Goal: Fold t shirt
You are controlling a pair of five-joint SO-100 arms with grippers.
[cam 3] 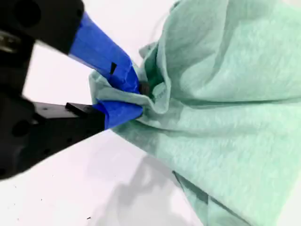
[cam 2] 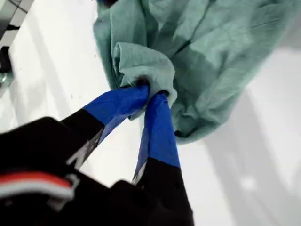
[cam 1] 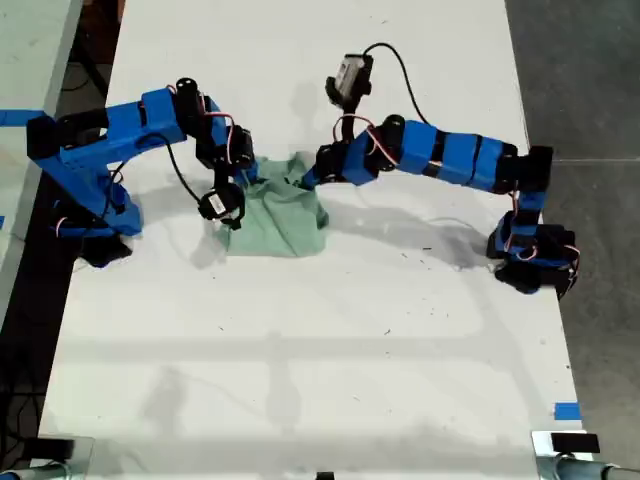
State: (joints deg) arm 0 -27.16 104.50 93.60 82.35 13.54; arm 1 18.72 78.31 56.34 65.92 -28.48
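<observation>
The pale mint-green t shirt (cam 1: pixel 282 218) lies bunched in a small heap near the middle of the white table (cam 1: pixel 300 350). Two blue arms meet at its far edge in the exterior view. One arm's gripper (cam 1: pixel 246 184) comes from that view's left, the other arm's gripper (cam 1: pixel 308 180) from its right. Which is first or second I cannot tell there. In the first wrist view my first gripper (cam 2: pixel 150 89) is shut on a rolled fold of the t shirt (cam 2: pixel 211 61). My second gripper (cam 3: pixel 135 96) pinches a hem of the t shirt (cam 3: pixel 235 117), partly raised off the table.
The arms' bases stand at the exterior view's left (cam 1: pixel 95 225) and right (cam 1: pixel 535 255) table edges. A strip of blue tape (cam 1: pixel 566 410) marks the near right corner of that view. Grey floor lies beyond the right edge.
</observation>
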